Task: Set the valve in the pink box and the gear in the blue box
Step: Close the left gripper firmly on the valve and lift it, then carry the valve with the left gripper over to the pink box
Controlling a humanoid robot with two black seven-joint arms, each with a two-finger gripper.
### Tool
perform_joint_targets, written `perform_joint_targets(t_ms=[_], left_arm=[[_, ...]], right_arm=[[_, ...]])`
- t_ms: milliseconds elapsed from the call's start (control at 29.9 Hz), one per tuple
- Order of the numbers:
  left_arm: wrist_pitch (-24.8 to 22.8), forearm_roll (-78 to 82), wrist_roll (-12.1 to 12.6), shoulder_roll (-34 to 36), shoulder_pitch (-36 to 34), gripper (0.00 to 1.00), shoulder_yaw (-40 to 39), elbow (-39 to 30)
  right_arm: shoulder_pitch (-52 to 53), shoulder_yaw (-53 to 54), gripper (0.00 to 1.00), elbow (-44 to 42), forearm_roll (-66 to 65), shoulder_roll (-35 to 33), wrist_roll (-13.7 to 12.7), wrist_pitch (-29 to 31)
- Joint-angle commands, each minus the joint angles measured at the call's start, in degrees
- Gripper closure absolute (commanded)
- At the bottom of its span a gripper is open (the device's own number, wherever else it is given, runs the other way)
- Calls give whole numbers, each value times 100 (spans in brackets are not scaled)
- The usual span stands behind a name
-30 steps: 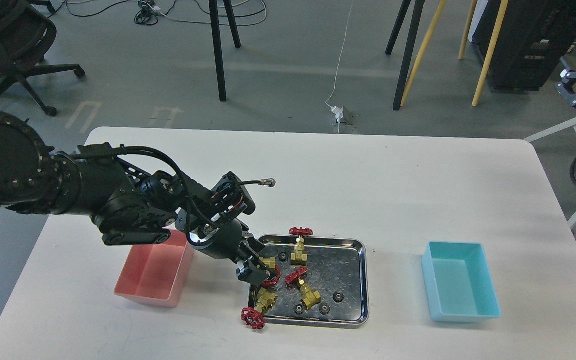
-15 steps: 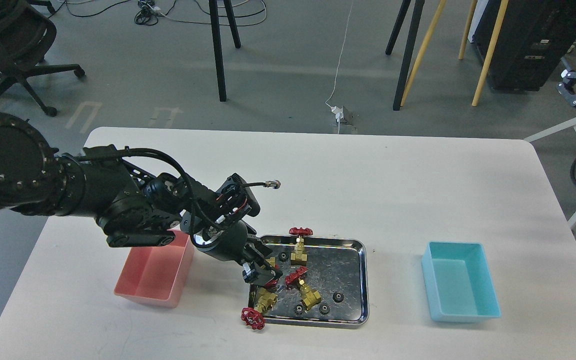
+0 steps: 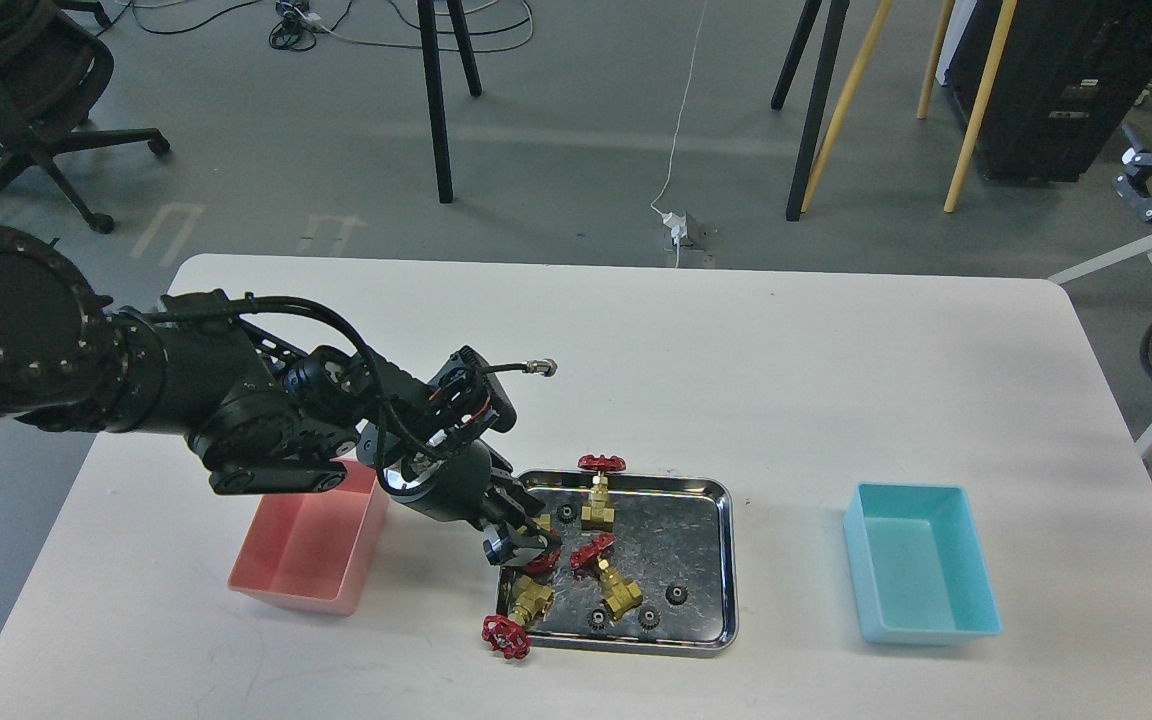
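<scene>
Left gripper (image 3: pixel 524 545) over the tray's (image 3: pixel 706 560) left end

Jaws part open over a valve (image 3: pixel 539 558); three more valves and small gears crowd around, pink box (image 3: pixel 311 550) lower left

Shiny steel tray (image 3: pixel 706 560) sits mid-table (image 3: pixel 736 350), office chair (image 3: pixel 26 100) back left, maybe a charger (image 3: pixel 676 225) on the floor.

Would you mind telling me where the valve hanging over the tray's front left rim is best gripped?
I would grip the brass body of that valve, not the red handwheel lying out on the table. It lies tilted across the steel tray rim, so coming from above, fingers either side of the body, looks safest. The left gripper is nearest.
</scene>
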Motion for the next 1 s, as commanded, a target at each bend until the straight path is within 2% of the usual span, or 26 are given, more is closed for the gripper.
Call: perform_joint_targets(t_ms=[0, 268, 602, 836, 970], left_arm=[[43, -1, 0, -23, 38, 50, 18, 8], [123, 17, 0, -23, 82, 51, 35, 8], [140, 17, 0, -14, 82, 68, 53, 8], [158, 17, 0, 12, 99, 76, 53, 34], [342, 17, 0, 21, 99, 81, 53, 43]], right_arm=[[-13, -8, 1, 0, 23, 0, 1, 0], [-22, 0, 1, 0, 23, 0, 1, 0], [-31, -8, 1, 0, 23, 0, 1, 0], [-57, -8, 1, 0, 23, 0, 1, 0], [-66, 0, 1, 0, 32, 9, 1, 0]])
